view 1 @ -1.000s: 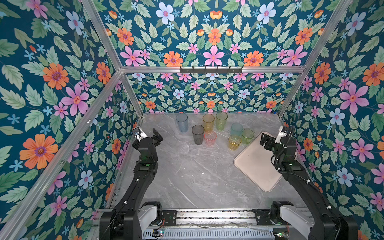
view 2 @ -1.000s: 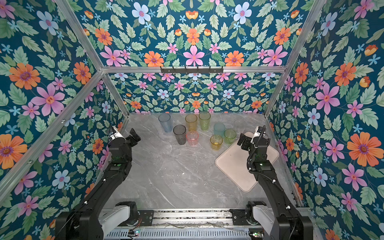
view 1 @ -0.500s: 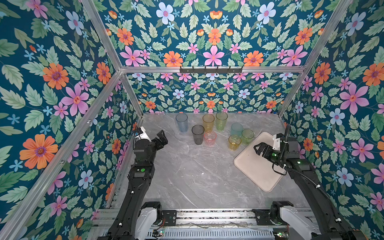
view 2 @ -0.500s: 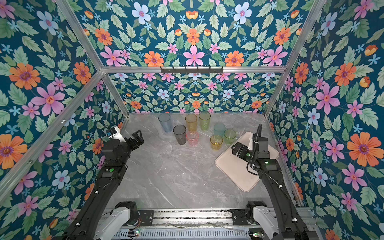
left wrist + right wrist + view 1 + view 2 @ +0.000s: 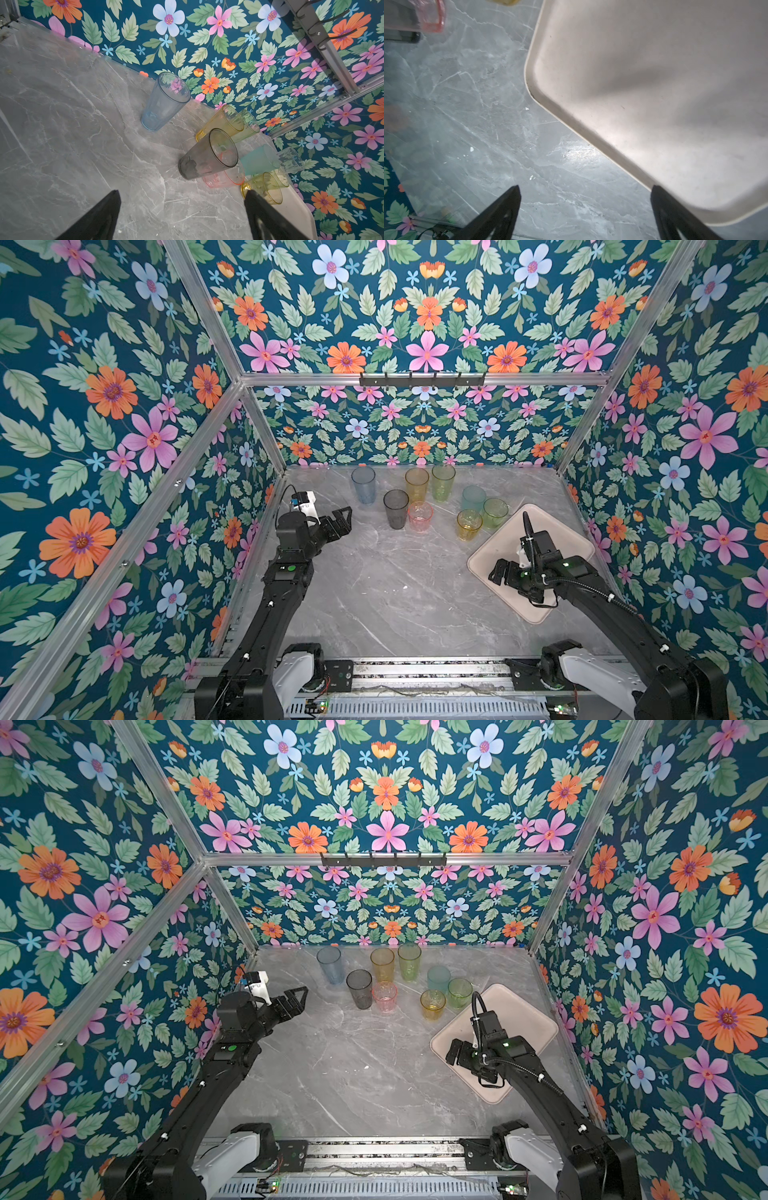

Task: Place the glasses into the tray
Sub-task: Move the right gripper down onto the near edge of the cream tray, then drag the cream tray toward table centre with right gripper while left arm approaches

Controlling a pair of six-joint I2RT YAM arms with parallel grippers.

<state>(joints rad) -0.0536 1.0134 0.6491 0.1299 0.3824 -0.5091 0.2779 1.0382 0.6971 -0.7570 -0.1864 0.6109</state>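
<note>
With my left pincer point(image 5: 340, 522) released and empty, the upright smoky grey tumbler point(image 5: 395, 509) stands on the table ahead of its tips, farther from my right pincer point(image 5: 498, 574), likewise released over the bare tray point(image 5: 494, 547).

The grey marbled desk point(image 5: 374, 593) is carrying the whole lot. At eleven o'clock the tall blue glass point(image 5: 363, 485) is standing on its own. At twelve, the tall amber glass point(image 5: 416, 485) and tall green glass point(image 5: 443, 483) are standing side by side, and the tall grey glass point(image 5: 395, 509) is sitting just in front with the short pink glass point(image 5: 420, 516) beside it. Toward one o'clock the teal glass point(image 5: 473, 497), short green glass point(image 5: 495, 513) and short amber glass point(image 5: 469, 524) are bunching together, all upright. The clear glass point(image 5: 289, 160) is standing just behind them. The tray point(image 5: 571, 541) is lying flat and askew at three o'clock, one corner just beside the short green glass.
</note>
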